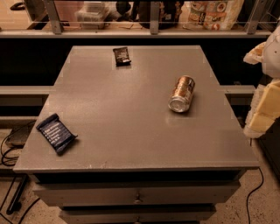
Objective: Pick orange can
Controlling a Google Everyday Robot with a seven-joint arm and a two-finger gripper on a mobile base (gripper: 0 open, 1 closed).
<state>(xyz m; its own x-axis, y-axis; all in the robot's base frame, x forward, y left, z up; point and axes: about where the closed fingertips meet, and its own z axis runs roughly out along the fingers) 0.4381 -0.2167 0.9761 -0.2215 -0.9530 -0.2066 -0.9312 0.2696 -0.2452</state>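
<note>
The orange can lies on its side on the grey table, right of centre, with its silver end facing the near edge. It has a shiny copper-orange body with whitish markings. My gripper shows as pale white and yellowish parts at the right edge of the camera view, beyond the table's right side and well apart from the can. Nothing is held that I can see.
A dark blue snack packet lies near the table's front left corner. A small dark brown packet lies at the far edge. A shelf with a railing and bags runs behind. Drawers sit below the tabletop; cables lie on the floor.
</note>
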